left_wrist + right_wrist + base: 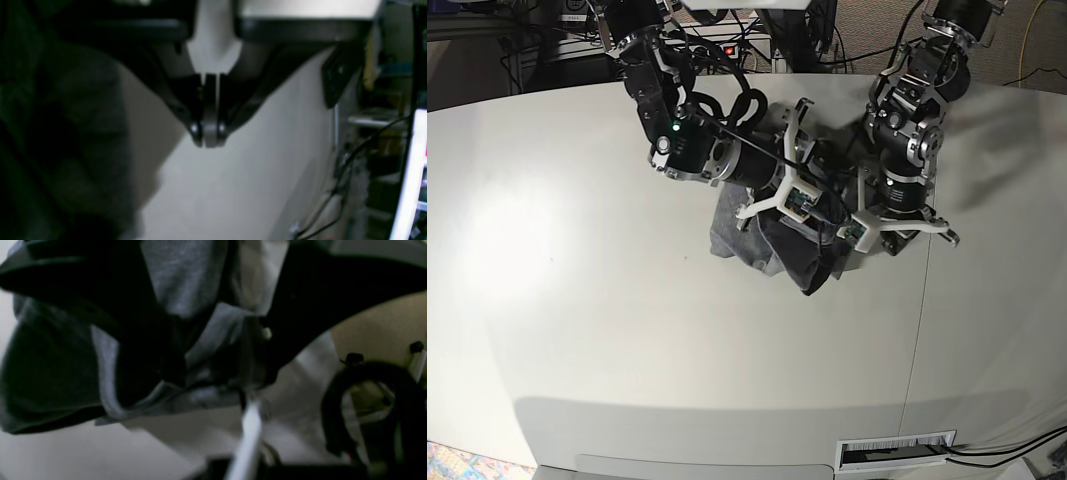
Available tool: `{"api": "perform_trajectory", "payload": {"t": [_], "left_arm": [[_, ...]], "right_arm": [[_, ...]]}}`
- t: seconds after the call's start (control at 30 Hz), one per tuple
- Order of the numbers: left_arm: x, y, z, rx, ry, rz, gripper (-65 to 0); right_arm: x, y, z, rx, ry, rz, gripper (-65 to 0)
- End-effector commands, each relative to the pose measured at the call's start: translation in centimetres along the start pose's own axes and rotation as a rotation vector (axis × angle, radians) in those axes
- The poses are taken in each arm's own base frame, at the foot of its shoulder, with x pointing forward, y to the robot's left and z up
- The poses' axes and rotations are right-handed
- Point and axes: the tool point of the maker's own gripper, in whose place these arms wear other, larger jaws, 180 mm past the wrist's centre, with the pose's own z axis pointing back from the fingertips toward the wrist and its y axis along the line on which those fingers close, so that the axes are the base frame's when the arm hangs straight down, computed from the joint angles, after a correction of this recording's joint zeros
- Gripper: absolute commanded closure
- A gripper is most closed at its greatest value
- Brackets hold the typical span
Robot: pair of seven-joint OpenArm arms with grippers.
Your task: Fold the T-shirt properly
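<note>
The grey T-shirt point(752, 238) lies crumpled on the white table point(607, 300) between the two arms, with a dark fold point(812, 265) sticking out toward the front. My right gripper point(810, 203) is over its top. In the right wrist view its black fingers point(140, 350) stand wide apart, with bunched T-shirt fabric point(186, 283) loose between them and a strip of table showing beside it. My left gripper point(890, 243) hangs at the shirt's right edge. The left wrist view shows it point(209, 135) shut on nothing, with the T-shirt point(66, 133) a dark mass to its left.
Cables and a power strip point(727, 48) crowd the table's back edge behind the arms. A black cable loop point(367, 373) hangs near the right wrist. A slotted vent point(897, 452) sits at the front edge. The table's seam point(919, 320) runs front to back.
</note>
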Motion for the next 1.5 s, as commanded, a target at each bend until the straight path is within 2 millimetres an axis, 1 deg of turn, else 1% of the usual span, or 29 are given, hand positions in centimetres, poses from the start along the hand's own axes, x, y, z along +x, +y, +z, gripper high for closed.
{"api": "perform_trajectory", "payload": {"t": [0.0,0.07,0.1,0.23,0.4,0.5,0.57,0.67,0.77,0.83,0.9,1.03,1.1,1.17,1.23,1.3,1.37,1.47], "left_arm": [[0.6,1.7,0.0,0.054,-0.020,0.003,0.0],[0.0,1.5,0.0,0.038,0.006,0.018,0.0],[-0.1,1.1,0.1,0.015,0.008,0.036,0.0],[-0.1,-0.5,0.6,-0.058,0.003,0.098,0.0],[0.2,-0.9,2.4,-0.071,-0.016,0.113,0.0],[-0.4,-0.4,3.6,-0.027,-0.002,0.131,0.0],[-0.4,-0.2,4.7,-0.010,-0.013,0.145,0.0],[0.6,0.0,6.6,-0.017,-0.052,0.178,0.0],[1.5,0.1,8.5,-0.040,-0.090,0.217,0.0],[2.1,-0.8,9.6,-0.099,-0.118,0.272,0.0],[2.5,-2.2,10.5,-0.180,-0.140,0.338,0.0],[3.8,-4.4,11.7,-0.317,-0.206,0.453,0.0],[4.5,-5.4,12.2,-0.391,-0.222,0.483,0.0],[5.3,-6.5,12.9,-0.474,-0.249,0.504,0.0],[6.0,-7.6,13.7,-0.558,-0.274,0.523,0.0],[6.3,-8.6,14.1,-0.618,-0.287,0.532,0.0],[6.2,-9.6,14.0,-0.652,-0.285,0.539,0.0],[5.3,-10.8,13.3,-0.670,-0.259,0.562,0.0]], "right_arm": [[2.1,-0.1,0.4,-0.005,-0.071,0.020,-27.6],[2.5,-0.3,0.8,-0.022,-0.064,0.045,-27.4],[2.8,-0.5,1.2,-0.041,-0.059,0.068,-27.3],[3.7,-2.3,2.1,-0.121,-0.067,0.119,-27.3],[5.4,-3.7,3.0,-0.135,-0.138,0.100,-27.3],[4.8,-5.6,3.9,-0.191,-0.100,0.085,-26.5],[4.1,-6.9,4.8,-0.235,-0.077,0.065,-18.3],[3.3,-8.6,6.2,-0.300,-0.044,0.042,-6.7],[2.7,-10.3,8.0,-0.369,-0.035,0.018,-2.9],[2.0,-11.3,9.2,-0.408,-0.023,0.002,-1.2],[0.8,-11.9,10.2,-0.429,-0.003,-0.014,0.0],[-2.1,-11.6,11.2,-0.427,0.066,-0.035,0.0],[-3.4,-11.1,11.4,-0.418,0.102,-0.042,0.0],[-4.4,-10.7,11.7,-0.411,0.120,-0.043,0.0],[-4.7,-10.5,11.7,-0.404,0.107,-0.042,0.0],[-4.7,-10.5,11.5,-0.398,0.086,-0.050,0.0],[-4.8,-10.4,10.9,-0.380,0.062,-0.064,0.0],[-5.0,-9.7,9.4,-0.332,0.036,-0.078,0.0]]}}
